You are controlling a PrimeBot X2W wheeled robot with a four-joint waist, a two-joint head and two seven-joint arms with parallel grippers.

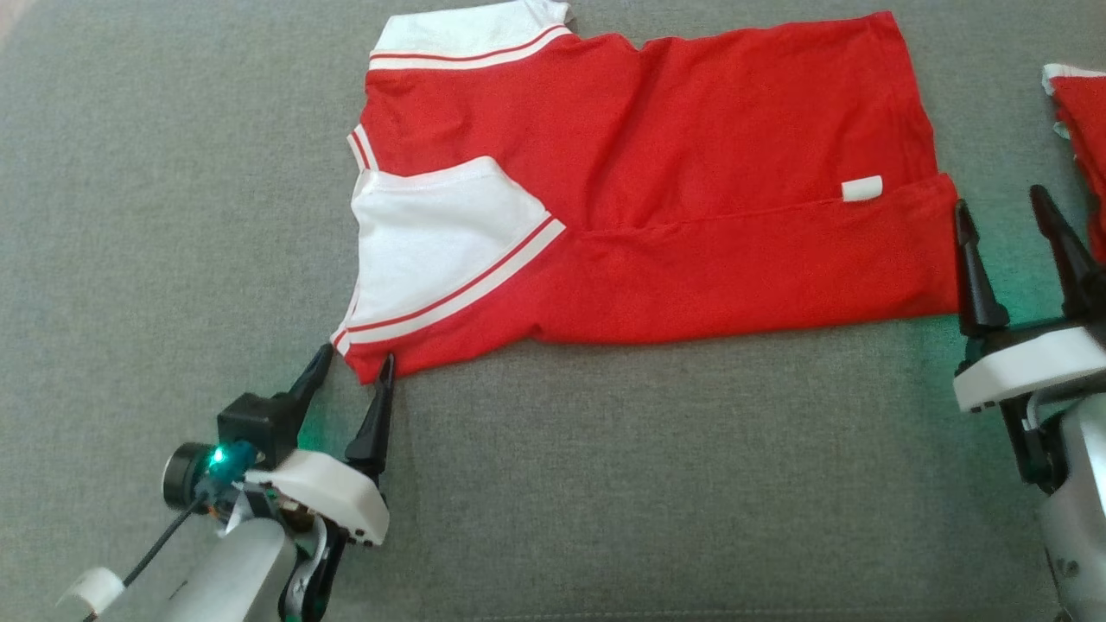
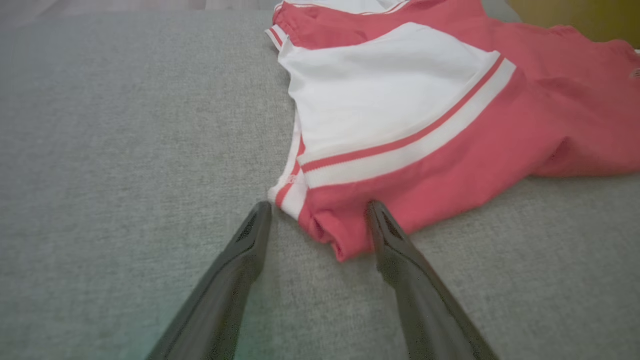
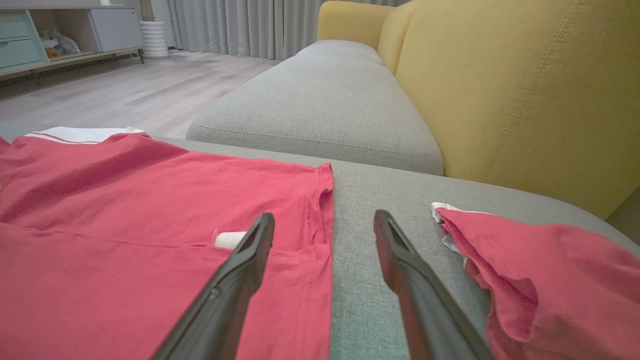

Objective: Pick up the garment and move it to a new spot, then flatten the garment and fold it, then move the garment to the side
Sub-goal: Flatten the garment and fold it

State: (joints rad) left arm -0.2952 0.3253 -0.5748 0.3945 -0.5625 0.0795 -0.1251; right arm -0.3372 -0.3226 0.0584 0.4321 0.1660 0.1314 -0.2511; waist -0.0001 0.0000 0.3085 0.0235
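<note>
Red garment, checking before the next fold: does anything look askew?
Yes. On the red garment, the folded-over near flap juts slightly past the layer beneath at the right hem, so edges don't align; a white tag pokes out there.

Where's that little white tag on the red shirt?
In the head view, the tag sits near the shirt's right edge, along the fold line, just left of the right pincer.
</note>
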